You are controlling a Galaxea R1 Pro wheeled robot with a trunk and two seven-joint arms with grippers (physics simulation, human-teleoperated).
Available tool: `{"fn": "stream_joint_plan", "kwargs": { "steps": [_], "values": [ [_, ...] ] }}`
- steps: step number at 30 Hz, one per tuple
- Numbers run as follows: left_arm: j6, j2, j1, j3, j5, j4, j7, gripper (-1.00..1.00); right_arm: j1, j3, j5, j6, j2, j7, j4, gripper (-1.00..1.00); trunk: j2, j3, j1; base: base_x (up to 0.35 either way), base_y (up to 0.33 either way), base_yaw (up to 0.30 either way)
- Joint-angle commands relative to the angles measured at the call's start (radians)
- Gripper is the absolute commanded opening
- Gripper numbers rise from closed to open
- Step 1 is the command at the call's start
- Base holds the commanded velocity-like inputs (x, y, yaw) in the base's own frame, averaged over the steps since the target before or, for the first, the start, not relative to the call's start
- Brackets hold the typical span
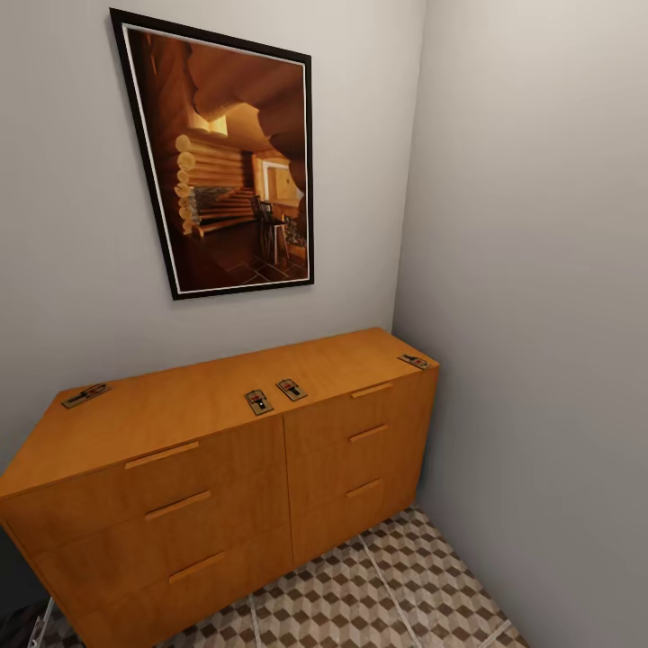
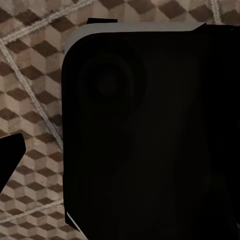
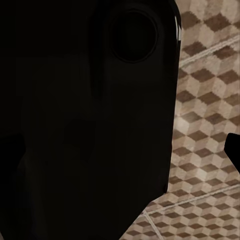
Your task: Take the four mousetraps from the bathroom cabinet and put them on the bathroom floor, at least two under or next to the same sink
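All 4 mousetraps are sat on top of the cabinet, so nothing has been moved to the floor yet and pretty much the whole job is left. 1 mousetrap is found at the far left corner of the top, 2 more are laid just beside each other near the middle at the front edge, and the 4th is placed at the far right corner by the wall.

The cabinet drawers are all seen shut, so what's inside can't be told. No sink is seen from here, so it'll have to be located before 2 traps can be put next to it.

A framed picture is hung on the wall above. The cube-patterned bathroom floor is spread out in front.

In both wrist views most of the shot is blocked by a dark robot part over floor tiles, so how far either claw is open, or whether anything is held, can't be told.
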State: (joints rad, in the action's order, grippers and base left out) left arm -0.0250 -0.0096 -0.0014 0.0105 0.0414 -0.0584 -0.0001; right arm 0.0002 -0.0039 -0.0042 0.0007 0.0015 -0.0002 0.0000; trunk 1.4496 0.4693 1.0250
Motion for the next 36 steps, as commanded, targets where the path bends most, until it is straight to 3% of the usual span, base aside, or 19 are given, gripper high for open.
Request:
{"fn": "stream_joint_plan", "kwargs": {
  "steps": [1, 9, 18, 23, 36],
  "values": [
    [-0.003, 0.000, 0.000, 0.000, 0.004, 0.000, 0.000, 1.00, 0.000, 0.000, 0.000, -0.001, 0.000, 0.000, 0.000, 1.00, 0.000, 0.001, 0.000, 0.000, 0.000, 0.000],
    [-0.002, 0.002, 0.000, -0.006, 0.003, -0.013, -0.010, 1.00, 0.000, 0.004, 0.004, -0.009, -0.005, -0.001, -0.001, 1.00, 0.000, 0.001, 0.000, 0.000, 0.000, 0.000],
    [0.008, 0.010, 0.000, -0.010, -0.002, -0.156, -0.073, 1.00, 0.000, 0.002, 0.003, -0.004, -0.017, 0.003, -0.079, 1.00, 0.000, 0.001, 0.000, 0.000, 0.000, 0.000],
    [0.013, 0.011, 0.000, -0.009, -0.004, -0.257, -0.091, 1.00, 0.000, -0.001, 0.001, 0.031, -0.031, 0.005, -0.187, 1.00, 0.000, 0.001, 0.000, 0.000, 0.000, 0.000],
    [0.049, 0.016, 0.000, -0.006, -0.005, -0.480, -0.095, 1.00, 0.000, -0.002, 0.001, 0.217, -0.068, 0.005, -0.475, 1.00, 0.000, 0.001, 0.000, 0.000, 0.000, 0.000]
  ]
}}
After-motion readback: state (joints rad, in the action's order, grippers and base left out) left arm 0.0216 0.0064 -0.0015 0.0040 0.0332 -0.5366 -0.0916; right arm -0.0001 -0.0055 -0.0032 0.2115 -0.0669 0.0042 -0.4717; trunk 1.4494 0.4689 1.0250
